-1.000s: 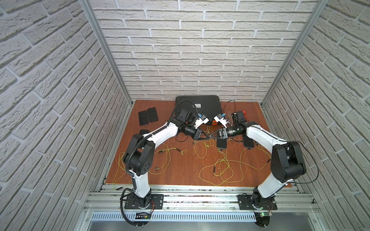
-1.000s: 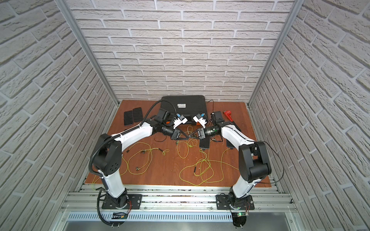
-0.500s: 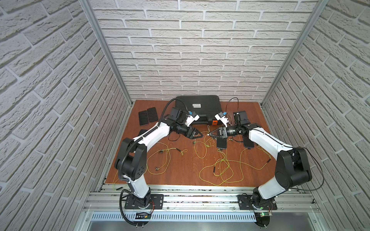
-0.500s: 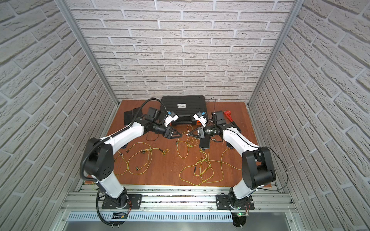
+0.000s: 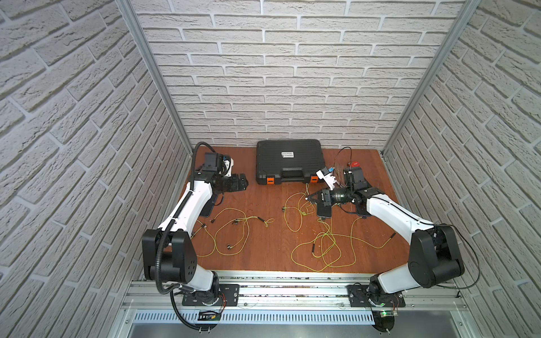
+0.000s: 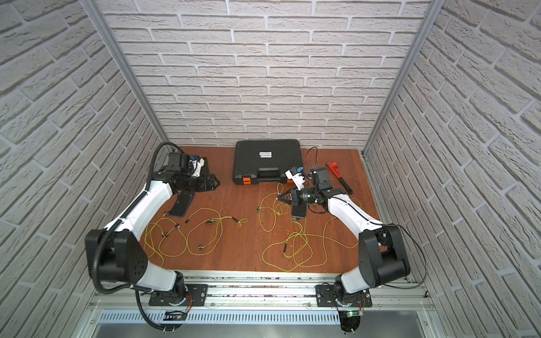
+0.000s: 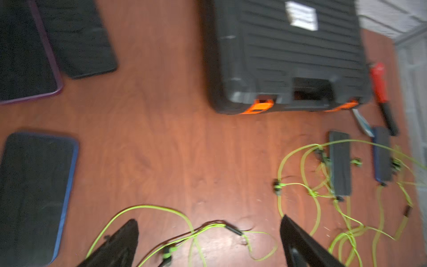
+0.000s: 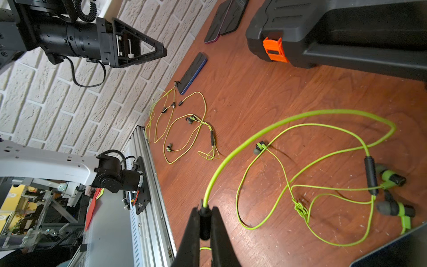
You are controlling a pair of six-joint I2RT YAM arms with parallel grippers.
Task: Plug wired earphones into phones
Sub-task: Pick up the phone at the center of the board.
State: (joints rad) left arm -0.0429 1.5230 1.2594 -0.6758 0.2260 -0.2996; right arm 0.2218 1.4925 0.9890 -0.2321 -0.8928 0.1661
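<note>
Found, in the right wrist view alone, the right gripper (image 8: 204, 211) pinched tight on the dark plug (image 8: 205, 225) of one set of earphones (image 8: 335, 112), its green cord looping over the table (image 8: 254, 81) to earbuds (image 8: 390, 178) beside a phone (image 8: 397, 252); could not make out that plug in either top view. Found, in the blurred left wrist view, the left gripper (image 7: 209, 219) spread wide, gripping nothing, above a slack cord, plus two phones (image 7: 80, 41) in the far left corner, largely covered by the left wrist in both top views. Noted a red wrench (image 6: 336, 172) shown whole in a top view. Recorded the left arm stretched toward the back, gripper slanting steeply down toward the case (image 5: 289, 159). Recorded the right arm reaching inward, gripper slanting down and well above that phone (image 5: 324, 211).
</note>
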